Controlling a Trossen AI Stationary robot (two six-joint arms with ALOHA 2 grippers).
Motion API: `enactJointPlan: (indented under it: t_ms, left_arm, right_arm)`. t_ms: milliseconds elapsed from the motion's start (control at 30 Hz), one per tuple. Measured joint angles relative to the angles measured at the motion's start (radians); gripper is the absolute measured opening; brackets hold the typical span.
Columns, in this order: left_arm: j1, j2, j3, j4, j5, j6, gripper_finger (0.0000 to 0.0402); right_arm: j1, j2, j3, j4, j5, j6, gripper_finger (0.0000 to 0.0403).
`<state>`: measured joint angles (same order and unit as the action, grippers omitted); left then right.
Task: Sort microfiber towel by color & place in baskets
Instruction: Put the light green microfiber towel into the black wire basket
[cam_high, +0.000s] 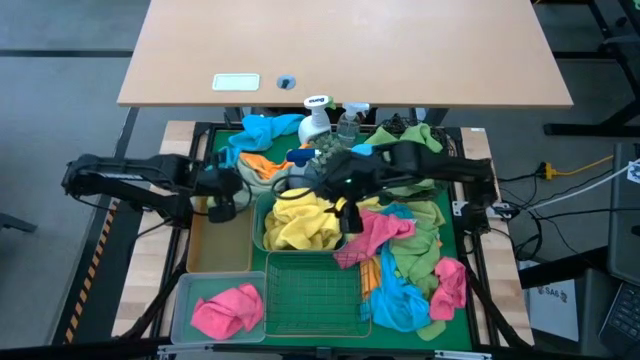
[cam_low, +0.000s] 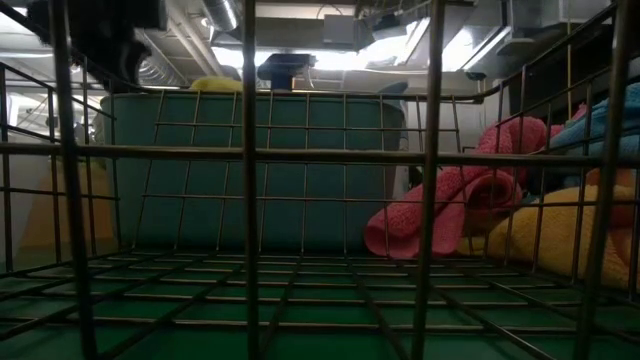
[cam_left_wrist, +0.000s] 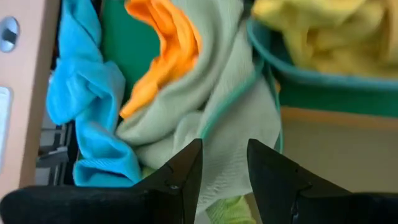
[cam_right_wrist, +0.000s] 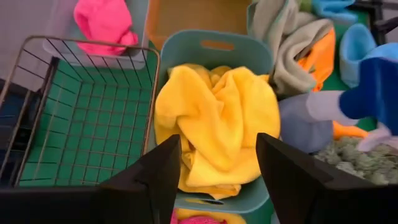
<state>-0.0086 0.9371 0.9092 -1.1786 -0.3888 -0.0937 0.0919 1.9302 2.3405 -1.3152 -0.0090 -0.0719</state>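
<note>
- Green mat (cam_high: 455, 225) covers the surface, baskets on the left half, loose towels heaped on the right; a bare wooden desk (cam_high: 340, 50) sits beyond.
- Sorted so far, as we read it: yellow towels (cam_high: 298, 225) in the teal tub (cam_high: 262, 240), one pink towel (cam_high: 228, 310) in the clear bin (cam_high: 182, 300). Green wire basket (cam_high: 315, 295) and tan tray (cam_high: 215, 245) hold nothing.
- Right gripper (cam_right_wrist: 214, 165) hangs over the teal tub, directly above the yellow towels — jaws apart, nothing between them. We'd call this the release end of a yellow drop.
- Left gripper (cam_left_wrist: 224, 165) sits at the far end of the tan tray, pointing at a pale green towel (cam_left_wrist: 217, 106) with orange (cam_left_wrist: 165, 50) and blue (cam_left_wrist: 87, 93) cloth tangled beside it. Jaws apart, empty, still well above the cloth.
- Still unsorted: pink (cam_high: 375, 235), green (cam_high: 420, 250) and blue (cam_high: 395, 300) towels in the right-hand heap.
- Next move, our guess: right arm lifts clear of the tub, goes to the heap for one colour only. Layers overlap — a pinch at a free corner should avoid dragging a second towel.
</note>
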Motion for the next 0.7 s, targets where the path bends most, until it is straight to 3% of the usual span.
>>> enactJointPlan:
  t_ms: [300,700]
  left_arm:
    - [0.0,0.0,-0.166,0.158,-0.172,0.0,0.0121]
    - [0.004,0.015,-0.171,0.18,-0.151,0.023,0.0121]
  right_arm:
    - [-0.001,-0.015,0.0,0.004,0.001,-0.003,0.0209]
    - [0.0,-0.009,0.0,0.004,0.0,-0.004,0.0209]
